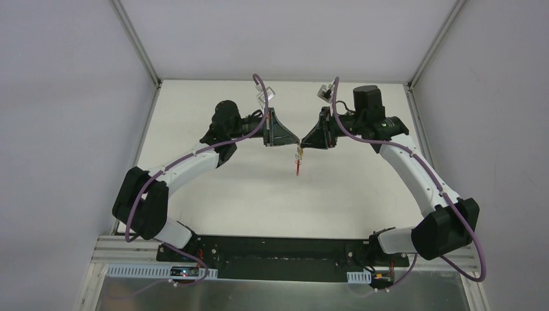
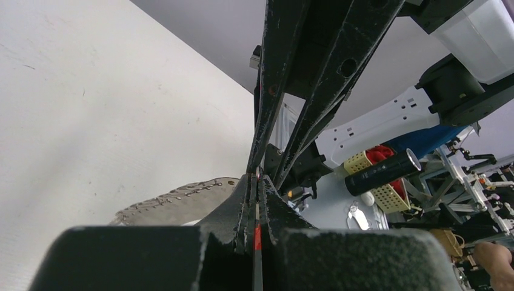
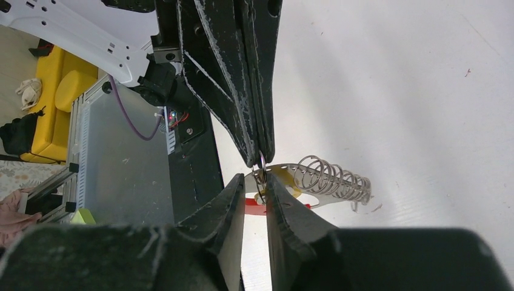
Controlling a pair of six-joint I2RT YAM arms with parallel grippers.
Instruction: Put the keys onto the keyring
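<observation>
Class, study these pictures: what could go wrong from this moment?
The grey metal keys on a red band dangle above the white table, pinched only at the left end effector tips; a slip could drop them. The right end effector sits tip to tip with it; a sideways push may make them collide.

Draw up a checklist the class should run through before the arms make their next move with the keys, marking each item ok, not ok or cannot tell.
1. Left gripper shut on the keys: ok; the red band sits pinched between its fingers.
2. Right gripper grip: cannot tell; a narrow gap shows between its fingers.
3. Grippers meet tip to tip: ok.
4. Keys dangle from the tips, touching neither arm: ok.
5. Any key threaded on a ring: cannot tell, too small.
6. Purple cables clear of the tips: ok.
</observation>
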